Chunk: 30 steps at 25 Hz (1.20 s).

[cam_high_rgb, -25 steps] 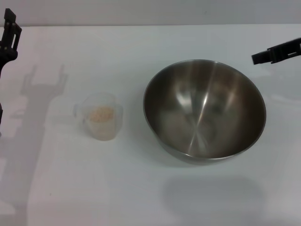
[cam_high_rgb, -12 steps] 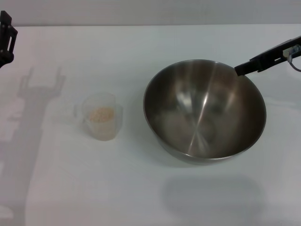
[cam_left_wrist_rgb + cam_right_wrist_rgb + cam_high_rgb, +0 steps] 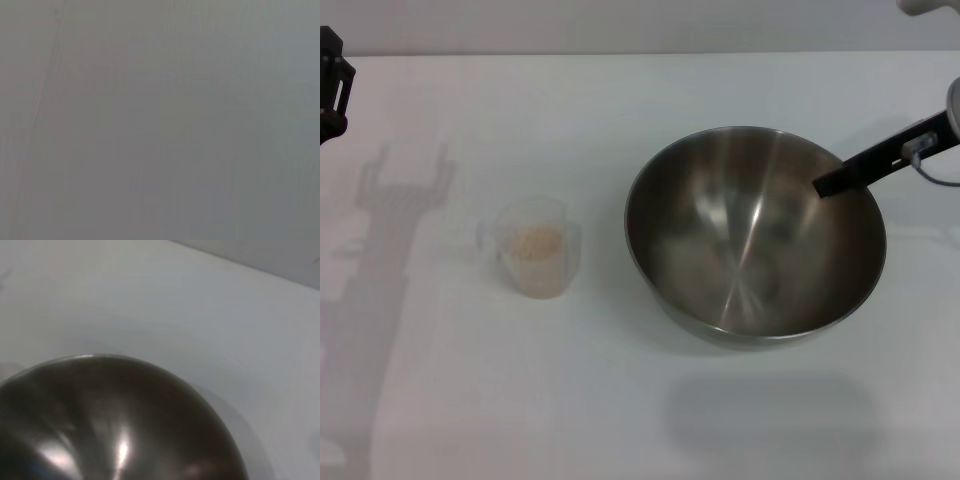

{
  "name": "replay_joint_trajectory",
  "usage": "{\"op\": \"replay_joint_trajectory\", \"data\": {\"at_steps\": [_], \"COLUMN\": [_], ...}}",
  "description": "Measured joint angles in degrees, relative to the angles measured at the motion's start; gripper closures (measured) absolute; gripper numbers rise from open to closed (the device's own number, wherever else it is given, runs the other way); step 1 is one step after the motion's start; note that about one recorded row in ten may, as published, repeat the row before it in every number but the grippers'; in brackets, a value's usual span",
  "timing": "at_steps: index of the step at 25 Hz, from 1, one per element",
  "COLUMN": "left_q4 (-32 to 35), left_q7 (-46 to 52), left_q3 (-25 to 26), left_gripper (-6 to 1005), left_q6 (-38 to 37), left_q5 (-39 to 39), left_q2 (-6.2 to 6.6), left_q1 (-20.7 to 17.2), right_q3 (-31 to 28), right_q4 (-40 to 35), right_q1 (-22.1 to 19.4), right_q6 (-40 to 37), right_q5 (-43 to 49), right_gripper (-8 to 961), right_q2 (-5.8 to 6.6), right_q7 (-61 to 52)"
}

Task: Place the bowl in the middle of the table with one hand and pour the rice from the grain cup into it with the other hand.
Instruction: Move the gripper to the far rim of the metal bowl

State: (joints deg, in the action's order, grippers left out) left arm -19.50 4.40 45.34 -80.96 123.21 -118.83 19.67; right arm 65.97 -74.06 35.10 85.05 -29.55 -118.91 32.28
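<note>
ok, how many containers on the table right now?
2. The steel bowl sits right of centre, with the right gripper over its far-right rim. The small plastic cup holding rice stands apart to its left.
</note>
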Motion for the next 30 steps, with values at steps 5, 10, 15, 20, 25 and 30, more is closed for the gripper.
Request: {"op": "replay_joint_trajectory", "data": {"at_steps": [5,10,15,20,25,30], "left_q4": [0.2,0.2,0.2,0.2,0.2,0.2], "left_q7": [0.0,0.0,0.0,0.0,0.0,0.0], "left_q3": [-0.1,-0.1,0.0,0.1,0.2,0.3], "left_gripper": [257,257,257,257,257,257], "left_q6": [0.0,0.0,0.0,0.0,0.0,0.0], "left_q5": [-0.1,-0.2,-0.2,-0.2,-0.2,-0.2], "left_q2": [0.0,0.0,0.0,0.0,0.0,0.0], "left_q1": [0.0,-0.1,-0.3,-0.3,-0.3,-0.3], "right_q3": [0.3,0.3,0.3,0.3,0.2,-0.6], "right_q4": [4.3,7.0,6.7,7.0,6.7,6.1], "right_q1": [1.2,1.9,1.6,1.7,1.5,1.3], "right_q6": [-1.7,-3.2,-3.7,-3.6,-3.7,-3.6], "right_q5": [0.1,0.4,0.4,0.5,0.5,0.4], "right_gripper": [521,540,558,577,810,949], "right_q2": [0.01,0.03,0.06,0.17,0.3,0.46], "right_q7": [0.0,0.1,0.1,0.3,0.5,0.5]}}
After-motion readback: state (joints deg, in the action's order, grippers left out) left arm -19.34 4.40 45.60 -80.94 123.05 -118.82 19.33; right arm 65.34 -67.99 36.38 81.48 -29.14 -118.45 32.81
